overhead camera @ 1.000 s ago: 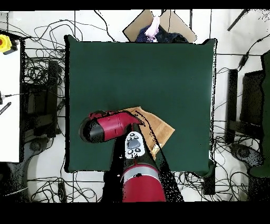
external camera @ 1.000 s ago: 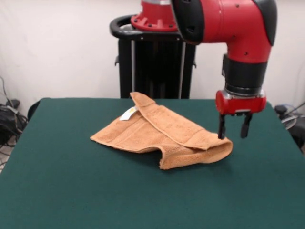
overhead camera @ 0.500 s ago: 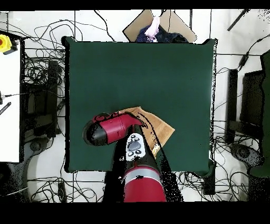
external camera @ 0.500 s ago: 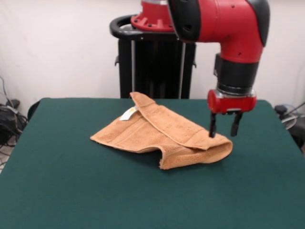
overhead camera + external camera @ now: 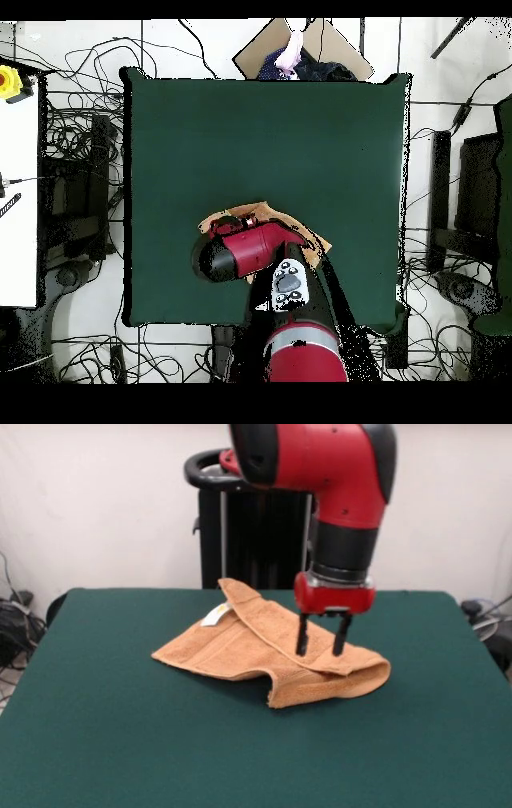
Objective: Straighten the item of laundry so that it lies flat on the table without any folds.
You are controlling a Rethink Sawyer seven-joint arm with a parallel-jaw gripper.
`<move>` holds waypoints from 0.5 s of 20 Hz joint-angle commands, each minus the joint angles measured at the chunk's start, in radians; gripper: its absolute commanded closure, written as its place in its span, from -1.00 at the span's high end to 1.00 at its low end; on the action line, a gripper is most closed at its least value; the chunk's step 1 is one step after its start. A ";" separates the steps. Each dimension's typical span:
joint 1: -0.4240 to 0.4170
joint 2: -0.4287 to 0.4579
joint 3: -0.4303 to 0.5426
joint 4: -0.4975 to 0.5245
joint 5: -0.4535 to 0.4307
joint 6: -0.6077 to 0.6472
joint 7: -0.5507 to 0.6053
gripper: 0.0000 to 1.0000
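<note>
The item of laundry [image 5: 264, 648], an orange-tan towel with a small white tag [image 5: 214, 614], lies folded over itself on the green table [image 5: 120, 744]; a doubled flap runs from its far corner down to a rolled fold at the right. My gripper [image 5: 320, 638] hangs open just above that flap, its two black fingers pointing down, with nothing between them. In the overhead view the red arm [image 5: 245, 255] covers most of the towel [image 5: 312, 242], and only its edges show.
A black pedestal [image 5: 256, 528] stands behind the table's far edge. Cables [image 5: 70, 200] lie on the floor around the table. A cardboard piece [image 5: 300, 45] sits beyond the table's edge in the overhead view.
The arm has swung left in the front view, carrying the open gripper from beside the towel's right fold to a spot over the flap. The towel has not moved.
</note>
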 commanded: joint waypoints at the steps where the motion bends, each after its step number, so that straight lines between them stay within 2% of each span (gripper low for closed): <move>1: -0.015 0.202 -0.028 -0.022 -0.071 -0.147 0.106 1.00; 10: 0.021 0.273 -0.026 0.002 -0.024 -0.232 0.126 1.00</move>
